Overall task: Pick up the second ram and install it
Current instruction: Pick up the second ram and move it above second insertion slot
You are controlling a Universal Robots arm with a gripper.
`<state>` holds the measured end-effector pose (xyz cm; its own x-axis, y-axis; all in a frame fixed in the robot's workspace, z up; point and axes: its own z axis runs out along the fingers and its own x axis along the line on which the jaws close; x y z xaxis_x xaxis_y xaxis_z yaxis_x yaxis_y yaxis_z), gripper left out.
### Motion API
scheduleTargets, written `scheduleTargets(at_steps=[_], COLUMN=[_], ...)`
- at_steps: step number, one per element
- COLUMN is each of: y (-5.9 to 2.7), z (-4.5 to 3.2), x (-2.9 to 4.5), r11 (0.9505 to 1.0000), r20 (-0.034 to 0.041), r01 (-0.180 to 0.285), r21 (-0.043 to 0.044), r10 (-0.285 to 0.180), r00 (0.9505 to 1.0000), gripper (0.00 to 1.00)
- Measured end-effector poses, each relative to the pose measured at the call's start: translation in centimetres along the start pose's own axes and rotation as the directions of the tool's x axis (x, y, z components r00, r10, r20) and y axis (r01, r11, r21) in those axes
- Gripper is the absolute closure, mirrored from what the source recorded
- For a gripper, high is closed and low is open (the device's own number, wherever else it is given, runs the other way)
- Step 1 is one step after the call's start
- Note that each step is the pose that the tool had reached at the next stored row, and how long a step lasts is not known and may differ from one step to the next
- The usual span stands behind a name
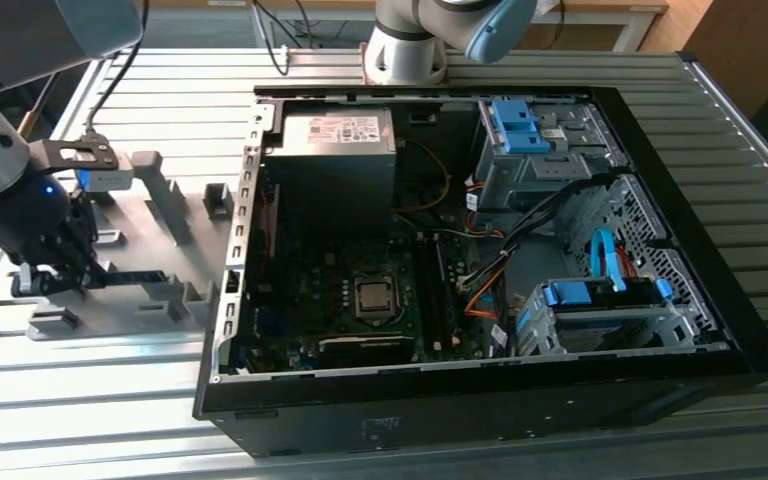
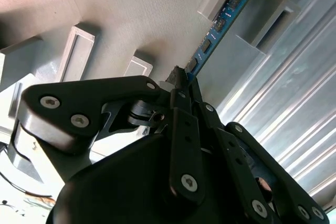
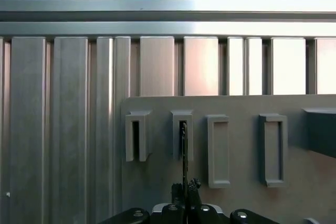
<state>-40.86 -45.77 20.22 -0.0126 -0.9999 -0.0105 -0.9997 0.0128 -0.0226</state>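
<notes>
The second ram (image 2: 218, 24) is a thin blue-green stick with black chips. It stands on edge in the grey slotted holder (image 2: 105, 3), its far end inside a slot post. My gripper (image 2: 181, 80) is shut on the stick's near end. In the first wrist view the ram (image 3: 184, 150) shows edge-on, running from a slot down to the gripper (image 3: 186, 186). In the exterior view the gripper (image 1: 48, 282) hangs over the holder (image 1: 157, 200) at the exterior view's left, with the ram (image 1: 131, 275) reaching toward the computer.
An open computer case (image 1: 491, 380) lies to the exterior view's right of the holder, with the motherboard (image 1: 357, 300), its memory slots (image 1: 440, 285), cables and blue drive bays (image 1: 598, 295). Everything rests on a ribbed aluminium table (image 1: 91, 400). The arm's base (image 1: 404, 50) stands at the far edge.
</notes>
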Motion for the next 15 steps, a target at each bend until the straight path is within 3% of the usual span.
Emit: scheduleTargets(at_steps=[15], y=[-0.02], z=[-0.95], x=[-0.01], r11=[1.0], r20=[0.0], r01=[0.0], r21=[0.0001], r10=[0.0], r00=[1.0], gripper=[0.86])
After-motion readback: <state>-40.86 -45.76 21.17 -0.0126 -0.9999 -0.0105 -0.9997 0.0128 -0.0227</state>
